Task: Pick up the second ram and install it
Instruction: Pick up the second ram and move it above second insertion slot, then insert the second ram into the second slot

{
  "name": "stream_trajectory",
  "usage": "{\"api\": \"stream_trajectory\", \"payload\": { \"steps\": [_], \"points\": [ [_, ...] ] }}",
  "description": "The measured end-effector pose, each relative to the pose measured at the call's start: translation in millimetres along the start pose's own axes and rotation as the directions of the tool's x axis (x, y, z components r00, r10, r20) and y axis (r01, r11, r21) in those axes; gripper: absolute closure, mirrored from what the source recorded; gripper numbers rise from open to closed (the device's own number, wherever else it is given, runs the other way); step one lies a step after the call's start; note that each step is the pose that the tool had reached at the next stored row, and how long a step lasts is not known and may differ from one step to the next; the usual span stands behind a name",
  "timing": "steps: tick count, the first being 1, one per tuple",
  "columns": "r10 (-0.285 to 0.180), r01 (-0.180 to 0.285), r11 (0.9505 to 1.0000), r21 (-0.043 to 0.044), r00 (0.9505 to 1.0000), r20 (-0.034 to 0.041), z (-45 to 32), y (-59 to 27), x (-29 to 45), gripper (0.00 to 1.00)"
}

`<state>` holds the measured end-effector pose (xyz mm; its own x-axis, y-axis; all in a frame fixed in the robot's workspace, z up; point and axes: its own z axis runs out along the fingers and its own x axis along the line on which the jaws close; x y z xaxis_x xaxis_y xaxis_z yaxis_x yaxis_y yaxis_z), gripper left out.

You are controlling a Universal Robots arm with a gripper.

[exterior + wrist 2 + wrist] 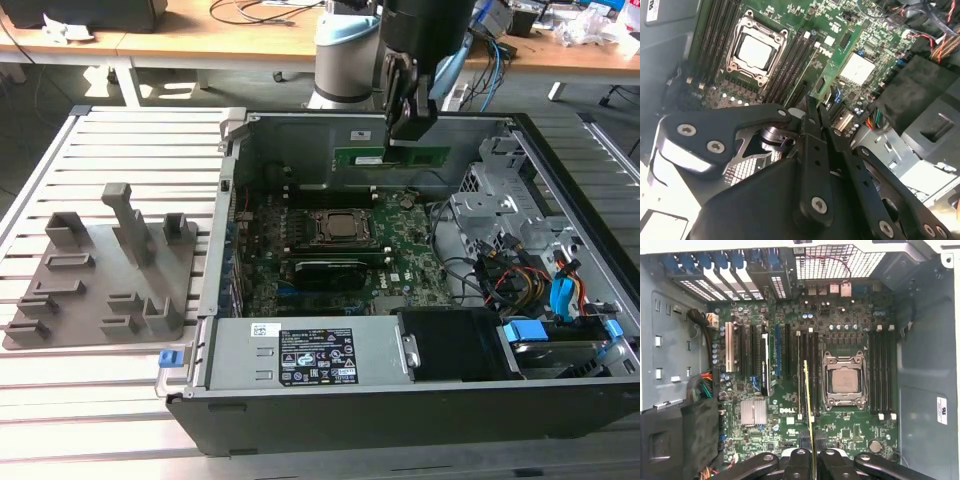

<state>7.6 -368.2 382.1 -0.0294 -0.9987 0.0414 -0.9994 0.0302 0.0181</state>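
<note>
The second ram [391, 157], a narrow green stick, hangs level over the back of the open computer case [228, 330], above the motherboard [400, 270]. My gripper [408, 138] is shut on its upper edge. In the first wrist view the ram [808, 405] shows edge-on as a thin yellow-green line between the black fingers [799, 460]. It lines up over the black memory slots [812, 375] beside the processor socket [843, 380]. In the second wrist view the ram [837, 62] runs out from the gripper [813, 107] above the board.
More memory slots [880, 372] lie on the socket's other side. A power supply [300, 355], a black shroud [450, 345] and a drive cage with cables [530, 270] stand inside the case. A grey fixture plate [100, 270] lies on the table at the exterior view's left.
</note>
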Motion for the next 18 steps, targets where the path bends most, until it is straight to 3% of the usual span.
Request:
{"api": "stream_trajectory", "payload": {
  "steps": [2, 4, 6, 18],
  "points": [
    [0.0, 0.0, 1.0, -0.0001, 1.0, -0.0006, 6.4, 2.2, -0.2, 0.86],
    [0.0, 0.0, 1.0, 0.0, 1.0, -0.0009, 23.3, 7.5, -0.7, 0.86],
    [0.0, 0.0, 1.0, 0.0, 1.0, -0.001, 31.0, 9.0, -1.0, 0.86],
    [0.0, 0.0, 1.0, 0.0, 1.0, -0.0011, 31.8, 9.7, -1.0, 0.86]
  ]
}}
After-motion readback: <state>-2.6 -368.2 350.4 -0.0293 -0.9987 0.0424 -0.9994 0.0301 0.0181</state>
